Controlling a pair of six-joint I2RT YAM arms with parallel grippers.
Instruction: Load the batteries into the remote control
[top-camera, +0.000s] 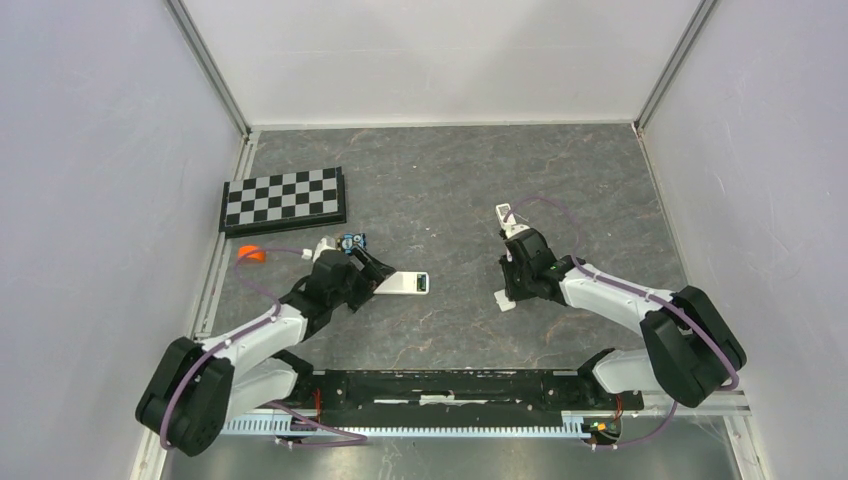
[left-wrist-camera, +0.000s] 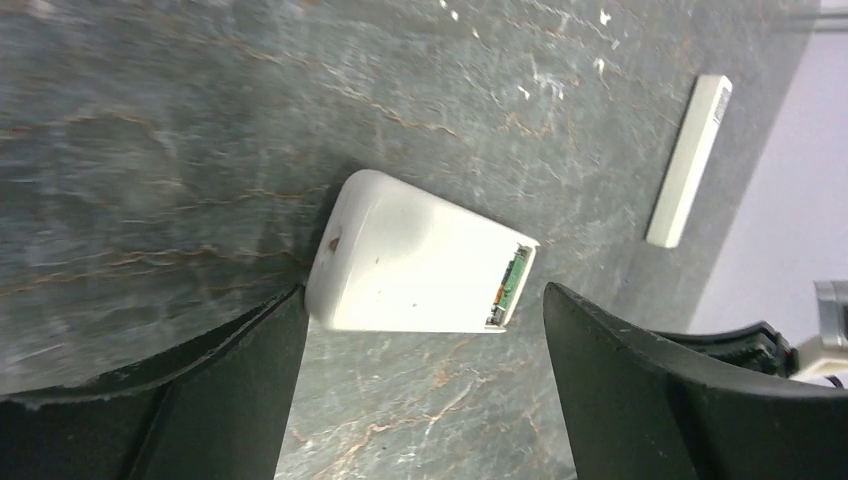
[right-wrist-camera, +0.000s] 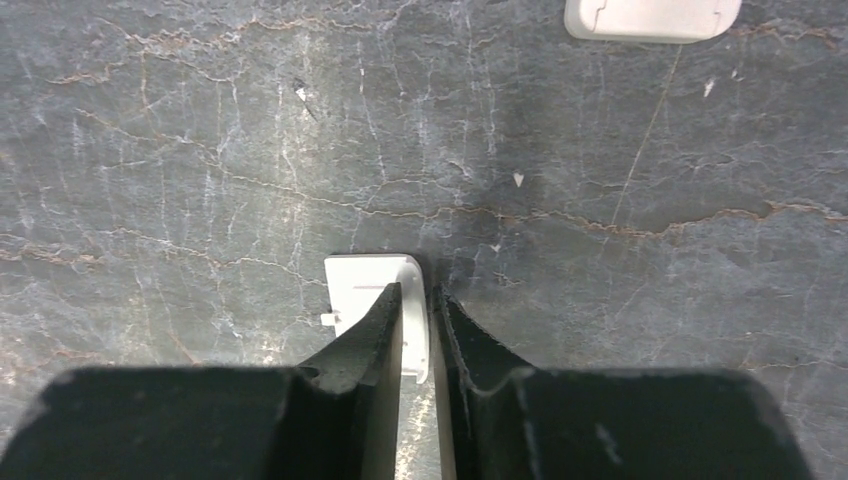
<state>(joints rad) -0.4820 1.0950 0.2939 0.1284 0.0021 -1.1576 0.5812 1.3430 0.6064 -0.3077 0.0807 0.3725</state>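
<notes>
Both arm bases sit at the desk's (top-camera: 440, 180) near edge. The left arm (top-camera: 250, 340) reaches forward and inward; the right arm (top-camera: 620, 295) angles in toward the middle. Pale walls (top-camera: 90, 200) close the desk on three sides. A chessboard (top-camera: 285, 198) lies far left, and a small orange object (top-camera: 250, 254) lies near the left wall. Open marbled surface stretches from the arms to the far wall.

The left end effector (left-wrist-camera: 420, 300) is released, its fingers (left-wrist-camera: 250, 380) spread wide on either side of the remote control (left-wrist-camera: 400, 265). The remote lies flat on the desk left of centre, white and rounded. Its open end shows something green that I cannot identify.

The right end effector (right-wrist-camera: 417, 292), well apart from the left, is clenched on the edge of a thin white cover (right-wrist-camera: 365, 285). A second white piece (right-wrist-camera: 650, 18) lies beyond it.
</notes>
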